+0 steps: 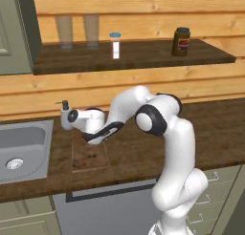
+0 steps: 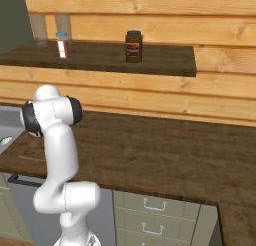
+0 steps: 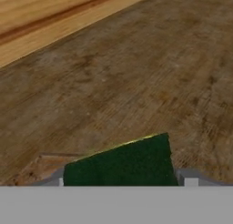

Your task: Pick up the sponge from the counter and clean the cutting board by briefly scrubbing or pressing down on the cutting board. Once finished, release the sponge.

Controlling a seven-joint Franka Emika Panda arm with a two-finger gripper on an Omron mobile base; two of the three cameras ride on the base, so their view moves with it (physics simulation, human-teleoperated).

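In the hand view the sponge [image 3: 120,163] shows its dark green top and a thin yellowish far edge, sitting between my two fingertips [image 3: 189,179]. My gripper [image 3: 122,180] is shut on it. From the left base view the gripper [image 1: 94,138] hangs low over the far edge of the cutting board [image 1: 88,156], a mottled brown slab lying on the counter [image 1: 143,153] right of the sink. A corner of the board's lighter outline [image 3: 50,158] appears at the lower left of the hand view, with dark counter [image 3: 136,73] beyond it.
A steel sink [image 1: 21,150] is set in the counter at left. A soap dispenser [image 1: 64,106] stands behind my wrist. The wall shelf [image 1: 134,55] carries two glasses, a small bottle [image 1: 115,45] and a dark jar [image 1: 181,41].
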